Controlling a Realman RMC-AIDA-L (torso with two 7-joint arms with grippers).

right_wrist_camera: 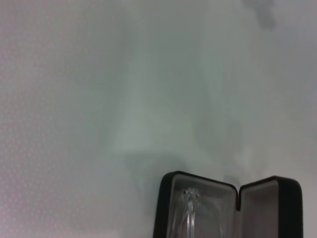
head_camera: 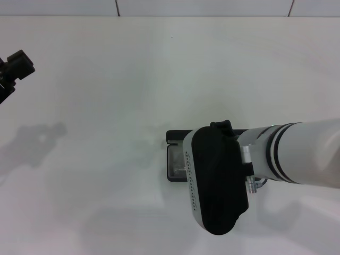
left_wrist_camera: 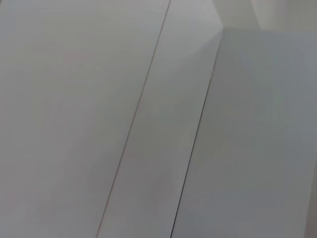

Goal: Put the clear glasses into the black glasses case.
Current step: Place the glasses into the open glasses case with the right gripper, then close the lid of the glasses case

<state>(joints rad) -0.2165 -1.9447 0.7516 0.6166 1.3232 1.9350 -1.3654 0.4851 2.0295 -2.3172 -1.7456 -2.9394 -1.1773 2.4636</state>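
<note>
Beneath my right gripper (head_camera: 223, 175) — fingers hidden, can't tell — I'm seeing the clear glasses (right_wrist_camera: 190, 210) lying in the black glasses case (right_wrist_camera: 225, 208) — light, slippery, fragile.

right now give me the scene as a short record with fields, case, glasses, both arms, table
black glasses case: open, grey lining showing, lying on the table; mostly hidden under the right arm in the head view
clear glasses: inside one half of the open case, only part visible
right gripper: directly above the case, fingers not visible
left gripper: far off at the left edge of the table, away from the case
table: white, plain
task state: glasses appear to be in the case; lid not closed
</note>
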